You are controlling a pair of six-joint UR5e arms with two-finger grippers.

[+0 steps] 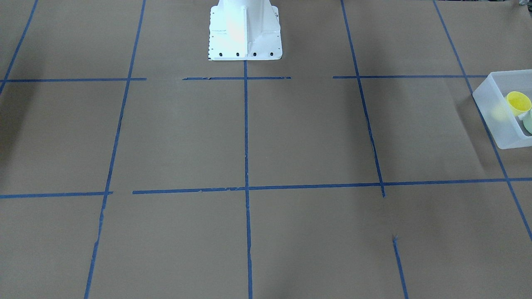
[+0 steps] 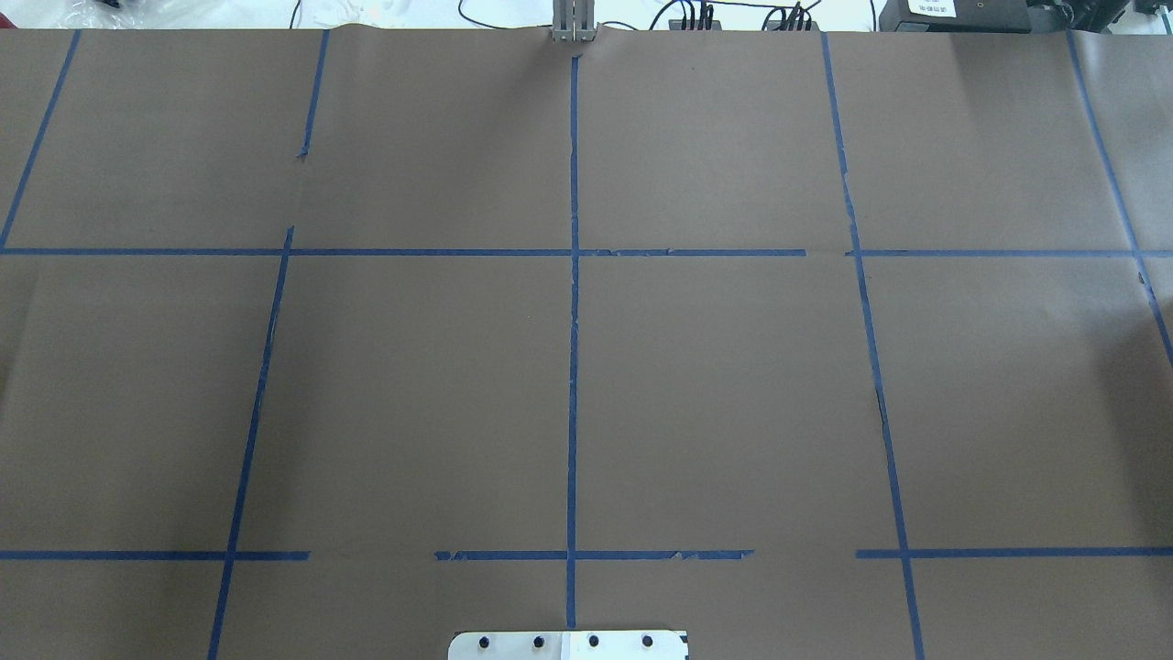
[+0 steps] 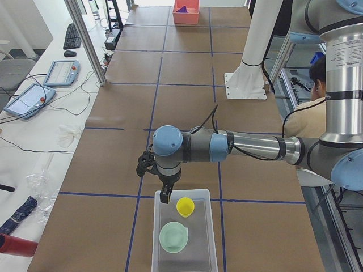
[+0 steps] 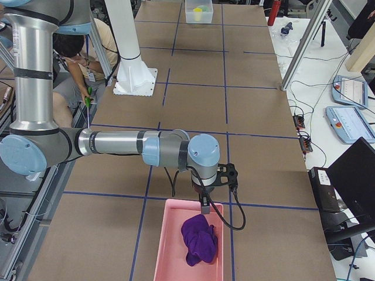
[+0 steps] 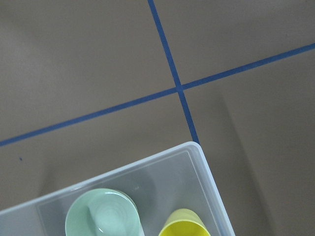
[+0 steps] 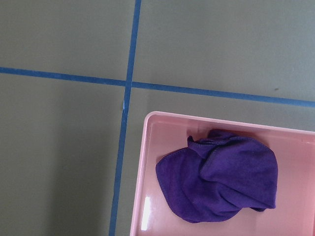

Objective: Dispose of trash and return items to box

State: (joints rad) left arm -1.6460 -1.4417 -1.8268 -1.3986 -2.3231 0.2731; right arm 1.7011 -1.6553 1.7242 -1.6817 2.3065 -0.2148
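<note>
The box [image 3: 199, 249] stands at the table's end on my left. In it are the yellow cup [image 3: 185, 207] and the mint-green bowl [image 3: 173, 237], both upright and side by side. The box [image 1: 494, 120], the cup [image 1: 518, 102] and an edge of the bowl [image 1: 528, 121] show at the front-facing view's right edge. The left wrist view looks down on the box corner [image 5: 206, 172], the bowl [image 5: 101, 214] and the cup [image 5: 184, 225]. My left gripper [image 3: 164, 197] hangs over the box's far rim. My right gripper [image 4: 205, 208] hangs over a pink bin. I cannot tell whether either is open or shut.
The pink bin [image 4: 170, 246] at the table's right end holds a purple cloth [image 4: 199, 240], which also shows in the right wrist view [image 6: 221, 182]. The white foot of a post stands at the table's middle edge. A person [image 3: 317, 96] sits behind the robot.
</note>
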